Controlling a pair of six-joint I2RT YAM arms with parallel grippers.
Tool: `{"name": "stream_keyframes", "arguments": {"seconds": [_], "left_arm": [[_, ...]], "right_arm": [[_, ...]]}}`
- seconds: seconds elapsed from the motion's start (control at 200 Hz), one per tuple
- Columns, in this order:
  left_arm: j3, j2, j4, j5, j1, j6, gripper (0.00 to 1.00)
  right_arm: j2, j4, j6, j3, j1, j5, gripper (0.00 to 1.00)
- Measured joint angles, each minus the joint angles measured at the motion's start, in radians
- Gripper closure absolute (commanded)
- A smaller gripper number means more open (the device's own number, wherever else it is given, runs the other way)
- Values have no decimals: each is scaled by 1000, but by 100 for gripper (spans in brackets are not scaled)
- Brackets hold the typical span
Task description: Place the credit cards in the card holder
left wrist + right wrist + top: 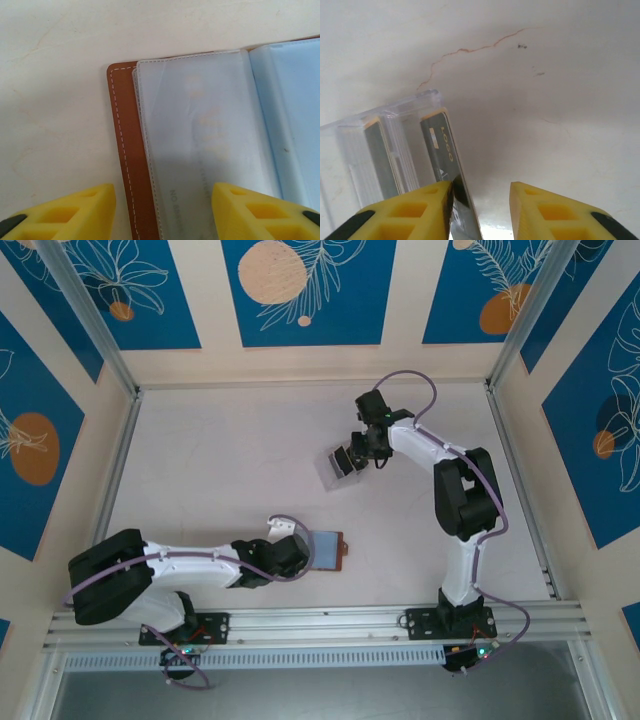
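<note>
Blue panels with orange discs and white leaf outlines wall in the pale worktop (220, 460), which shows a thin brownish crack in my right wrist view.

My left pincer (162, 215) hangs low over the card holder (125, 150), spread wide, gripping nothing. One yellow finger (75, 212) sits over bare worktop just outside the brown stitched edge, and the other is over the frosted inner pocket (200, 140). The holder lies open and flat, with a pale blue pocket (295, 110) further in. From above, the card holder (328, 550) lies near the front middle of the worktop, right at the tip of my left pincer (303, 550).

My right pincer (480, 210) is further back at the clear slotted stand (395, 117), well apart from the holder. The credit cards (442, 147) stand upright in it: a dark one with pale lettering in the end slot, and another dark one (377, 150) a slot over. The end card runs down along the inner face of one finger (410, 210). The other finger stands off with a clear gap, so this pincer is parted and not clamped on the card.
</note>
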Motion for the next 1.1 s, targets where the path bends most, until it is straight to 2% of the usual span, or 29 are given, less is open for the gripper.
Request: {"name": "stream_keyframes", "arguments": {"seconds": [0.9, 1.1], "left_arm": [[0, 0, 0, 0, 0, 0, 48], [0, 0, 0, 2, 0, 0, 48]], "right_arm": [[-29, -43, -15, 0, 14, 90, 74], [-40, -47, -18, 0, 17, 97, 79]]}}
